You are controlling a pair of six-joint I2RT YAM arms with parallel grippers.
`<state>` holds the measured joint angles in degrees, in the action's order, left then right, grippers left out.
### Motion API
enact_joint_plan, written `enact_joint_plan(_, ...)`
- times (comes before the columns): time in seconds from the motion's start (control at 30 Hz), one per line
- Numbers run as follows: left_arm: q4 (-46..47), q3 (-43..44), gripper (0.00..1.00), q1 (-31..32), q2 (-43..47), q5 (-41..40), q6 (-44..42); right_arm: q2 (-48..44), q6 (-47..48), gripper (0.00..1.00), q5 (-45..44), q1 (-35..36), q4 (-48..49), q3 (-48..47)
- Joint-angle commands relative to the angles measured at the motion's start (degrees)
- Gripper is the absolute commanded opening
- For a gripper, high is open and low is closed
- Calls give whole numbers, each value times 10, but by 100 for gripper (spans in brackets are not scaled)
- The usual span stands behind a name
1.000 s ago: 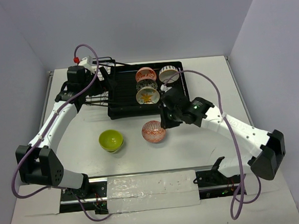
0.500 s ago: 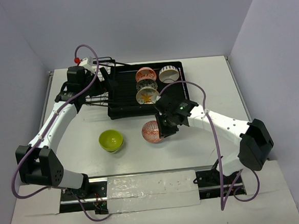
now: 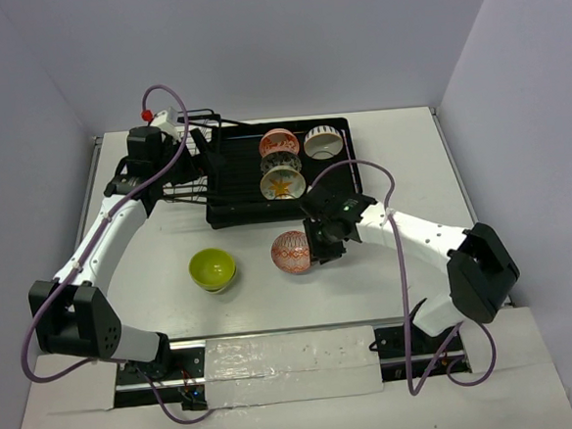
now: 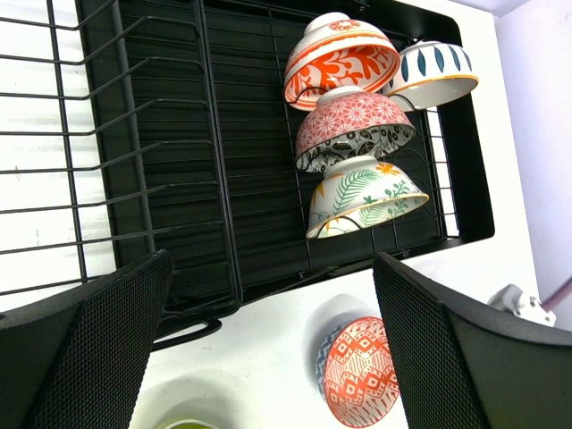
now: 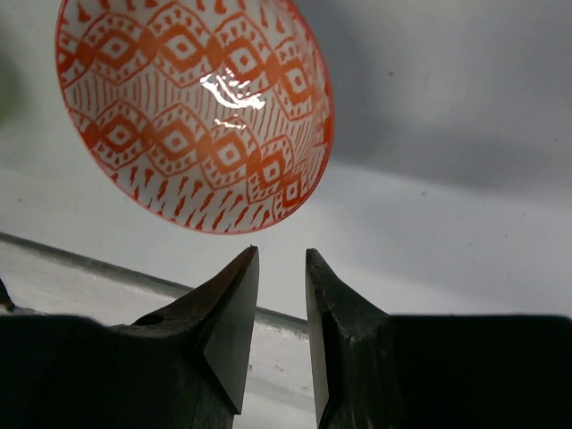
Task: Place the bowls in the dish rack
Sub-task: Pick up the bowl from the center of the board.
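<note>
Right gripper (image 5: 280, 261), narrowly parted and empty, sits just beside the red-orange bowl (image 5: 192, 116), whose top is cropped.

A white table (image 3: 263, 304) with a white tape strip (image 3: 291, 355) meets lilac walls (image 3: 284, 48).

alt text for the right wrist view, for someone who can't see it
A red-orange patterned bowl lies on the white table, close in front of the right gripper. The gripper's dark jaws stand slightly apart with nothing between them.
</note>
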<state>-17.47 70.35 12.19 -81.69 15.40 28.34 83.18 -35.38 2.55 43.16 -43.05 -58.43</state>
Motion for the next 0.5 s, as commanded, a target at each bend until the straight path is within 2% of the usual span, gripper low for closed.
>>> enact_joint_plan(0.0, 1, 16, 99, -1, -2, 19, 6, 11, -7, 36, -16, -13, 22, -3)
enact_joint_plan(0.47, -4, 21, 99, -1, -17, 14, 0, 77, 12, 35, -10, -47, 53, -33)
